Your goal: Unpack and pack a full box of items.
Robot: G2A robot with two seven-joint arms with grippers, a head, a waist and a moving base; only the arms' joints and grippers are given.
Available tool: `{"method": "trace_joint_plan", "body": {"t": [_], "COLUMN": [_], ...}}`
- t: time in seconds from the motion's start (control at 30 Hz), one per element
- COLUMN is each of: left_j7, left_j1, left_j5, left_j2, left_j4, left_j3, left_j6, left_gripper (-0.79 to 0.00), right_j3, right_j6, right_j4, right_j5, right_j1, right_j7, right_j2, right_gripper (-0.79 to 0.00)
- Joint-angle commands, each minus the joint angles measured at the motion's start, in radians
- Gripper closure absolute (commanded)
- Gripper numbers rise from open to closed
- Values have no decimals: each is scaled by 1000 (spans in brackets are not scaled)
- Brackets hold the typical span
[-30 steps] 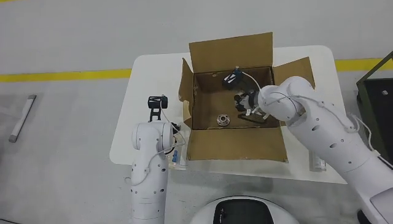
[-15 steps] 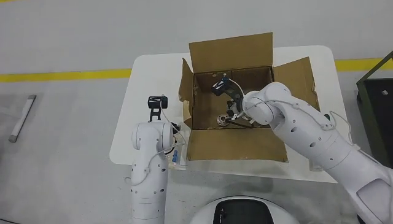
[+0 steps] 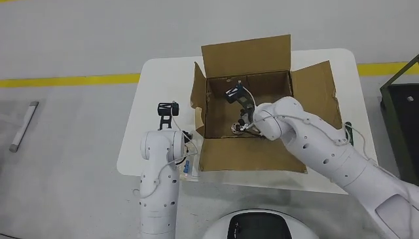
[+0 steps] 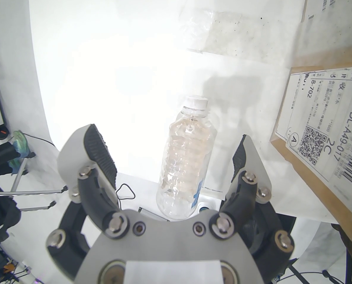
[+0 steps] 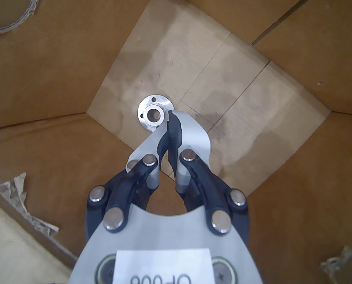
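Flange (image 5: pixel 154 114) in box (image 5: pixel 60 45) beside clenched right gripper (image 5: pixel 170 119); left gripper (image 4: pixel 167 133) fingers (image 4: pixel 100 155) released near bottle (image 4: pixel 187 161).

Just beyond the right gripper's (image 5: pixel 170 116) closed jaws, a flange (image 5: pixel 154 114) is gleaming silver against the plain brown cardboard box (image 5: pixel 60 60). The pads (image 5: pixel 174 134) are showing ribbed black on pale grey metal. Between the left gripper's (image 4: pixel 167 134) spread jaws, a clear ridged bottle (image 4: pixel 187 161) is showing a white cap (image 4: pixel 196 101) and a blue mark over the white table (image 4: pixel 105 60). Beside one jaw, white labels (image 4: pixel 320 137) are carrying black barcodes.
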Motion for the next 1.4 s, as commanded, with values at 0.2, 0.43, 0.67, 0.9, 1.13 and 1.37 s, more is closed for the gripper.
{"method": "trace_joint_plan", "body": {"t": [0.2, 0.43, 0.67, 0.9, 1.13, 1.37], "left_j7": [0, 0, 0, 0, 0, 0], "left_j1": [0, 0, 0, 0, 0, 0], "left_j5": [0, 0, 0, 0, 0, 0], "left_j2": [0, 0, 0, 0, 0, 0], "left_j4": [0, 0, 0, 0, 0, 0], "left_j3": [0, 0, 0, 0, 0, 0], "left_j6": [0, 0, 0, 0, 0, 0], "left_gripper": [-785, -785, -785, -785, -785, -785], "right_j3": [-104, -139, -145, -142, -143, -148], "right_j6": [97, 115, 108, 65, 50, 41], "right_j4": [83, 158, 210, 268, 315, 353], "right_j5": [-42, -43, -66, -45, -51, -65], "right_j1": [41, 72, 82, 77, 84, 88], "right_j7": [11, -5, -1, -35, -40, -41], "right_j2": [-62, -108, -131, -157, -179, -202], "right_gripper": [-80, -240, -289, -308, -339, -326]}}
